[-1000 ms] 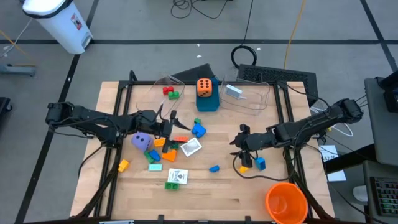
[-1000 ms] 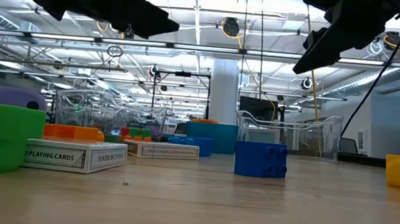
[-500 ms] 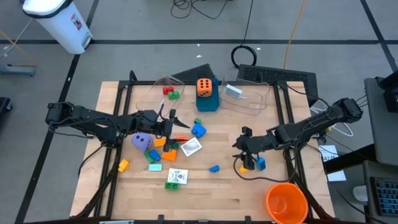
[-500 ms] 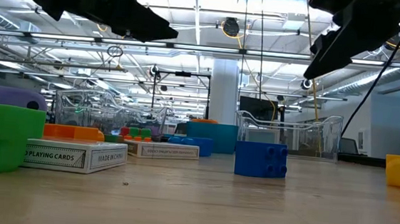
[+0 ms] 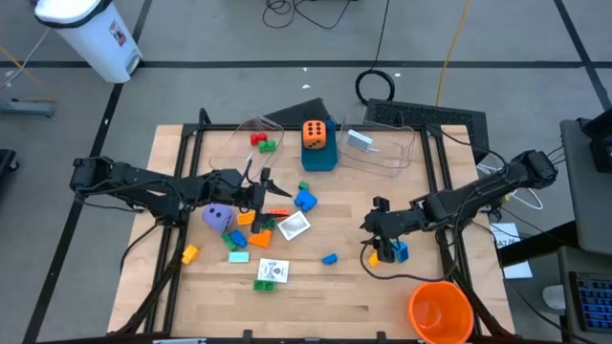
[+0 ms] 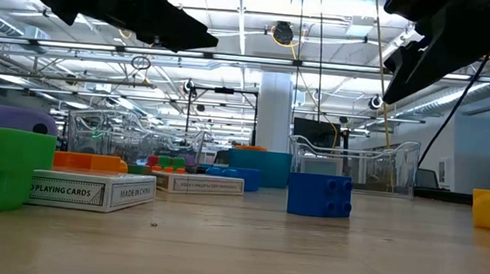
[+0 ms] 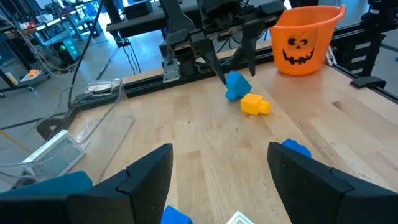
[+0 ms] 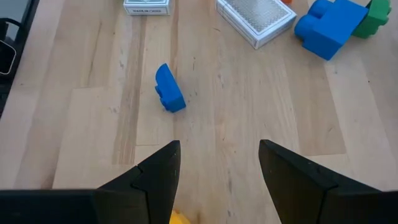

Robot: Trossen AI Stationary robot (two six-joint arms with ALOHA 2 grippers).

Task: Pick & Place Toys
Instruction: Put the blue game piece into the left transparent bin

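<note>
The tabletop (image 5: 316, 287) carried scattered toys. The right gripper (image 5: 381, 250) hung with fingers apart, empty, above a blue brick (image 5: 399, 251) and a yellow brick (image 7: 255, 104). It probably needed centring over one brick before descending. The left gripper (image 5: 263, 188) waited, also spread.

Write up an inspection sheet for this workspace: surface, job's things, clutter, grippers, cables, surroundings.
Surface: light wooden table top, bare toward the near edge.
Job's things: small plastic bricks scattered mid-table; purple dotted toy among them; orange dotted die on a blue box; white picture cards; lone blue brick; blue and yellow bricks under the right gripper.
Clutter: orange plastic pumpkin-face cup at the corner; clear plastic tubs at the far side.
Grippers: left gripper open above the brick cluster; right gripper open above its two bricks.
Cables: black coil on the floor.
Surroundings: white bin on grey floor.
</note>
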